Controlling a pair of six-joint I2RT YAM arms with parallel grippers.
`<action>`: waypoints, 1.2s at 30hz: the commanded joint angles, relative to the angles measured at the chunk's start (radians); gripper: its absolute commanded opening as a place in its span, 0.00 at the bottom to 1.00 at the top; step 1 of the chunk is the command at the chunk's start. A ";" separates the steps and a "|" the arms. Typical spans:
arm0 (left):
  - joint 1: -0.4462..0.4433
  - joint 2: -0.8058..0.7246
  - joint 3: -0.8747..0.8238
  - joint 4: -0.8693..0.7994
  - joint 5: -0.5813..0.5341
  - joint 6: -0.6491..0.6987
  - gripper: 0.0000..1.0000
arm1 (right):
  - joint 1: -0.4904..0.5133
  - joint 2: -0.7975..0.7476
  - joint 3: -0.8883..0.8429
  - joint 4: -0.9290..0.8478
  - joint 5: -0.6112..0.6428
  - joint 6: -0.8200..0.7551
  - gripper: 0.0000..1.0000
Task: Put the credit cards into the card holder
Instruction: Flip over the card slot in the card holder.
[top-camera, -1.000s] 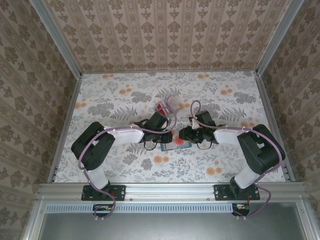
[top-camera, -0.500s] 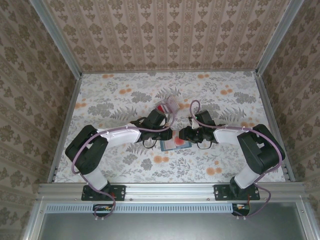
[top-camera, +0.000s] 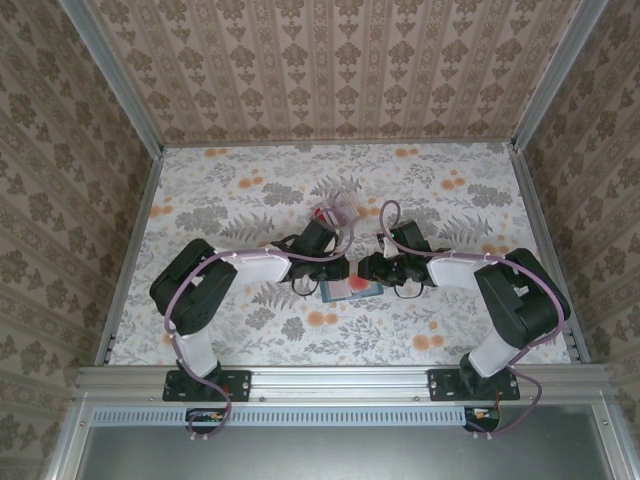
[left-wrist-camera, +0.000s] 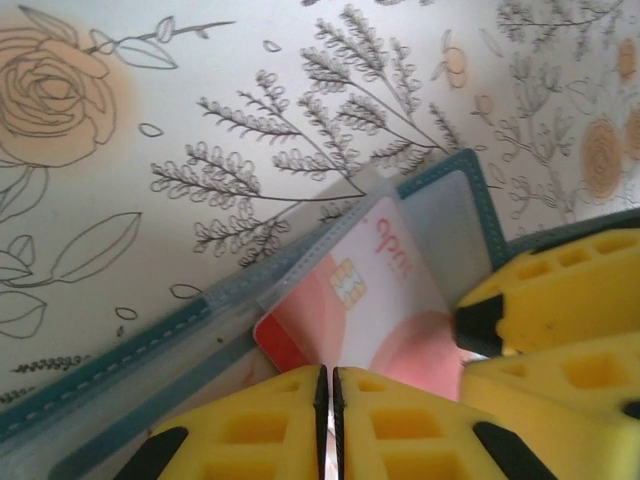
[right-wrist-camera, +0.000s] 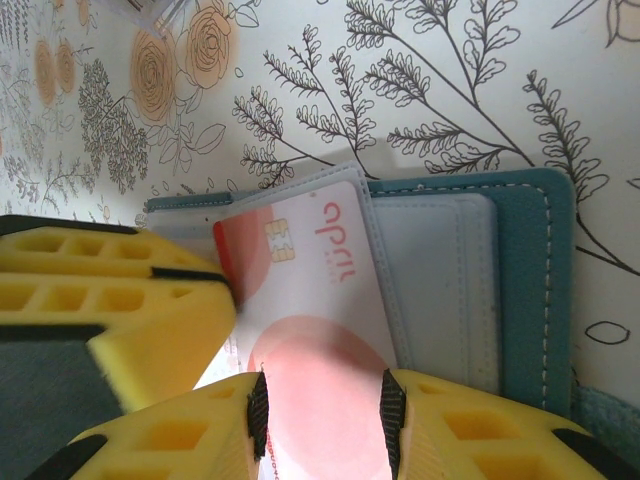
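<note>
The card holder (top-camera: 352, 289) lies open on the table between both grippers, teal outside (right-wrist-camera: 525, 280) and blue-grey inside (left-wrist-camera: 455, 215). One of the credit cards (right-wrist-camera: 310, 270), white with red patches and a chip, lies slanted with its far end tucked under a clear pocket (left-wrist-camera: 370, 290). My left gripper (left-wrist-camera: 327, 385) is shut, its tips at the card's near edge (top-camera: 335, 272). My right gripper (right-wrist-camera: 322, 415) stands partly open over the card's pink circle, the card passing under its fingers (top-camera: 368, 268). Whether its tips touch the card I cannot tell.
A clear plastic box (top-camera: 336, 211) with red cards inside stands just beyond the left gripper. The flowered tablecloth (top-camera: 240, 200) spreads all round, fenced by metal rails (top-camera: 130, 250) at the sides. Each wrist view catches the other gripper's yellow fingers (left-wrist-camera: 545, 300) close by.
The left arm's elbow swung out to the left and came back. Both grippers have stayed at the card holder, and the card has hardly moved.
</note>
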 joint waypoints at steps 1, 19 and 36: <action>0.018 0.030 -0.014 -0.009 -0.010 -0.037 0.13 | -0.005 -0.012 -0.007 -0.065 0.038 -0.020 0.38; 0.022 0.045 -0.072 -0.001 -0.026 -0.069 0.12 | -0.014 -0.068 0.051 -0.157 0.061 -0.069 0.41; 0.022 0.048 -0.061 -0.010 -0.025 -0.069 0.11 | 0.017 0.003 0.053 -0.007 -0.101 0.020 0.39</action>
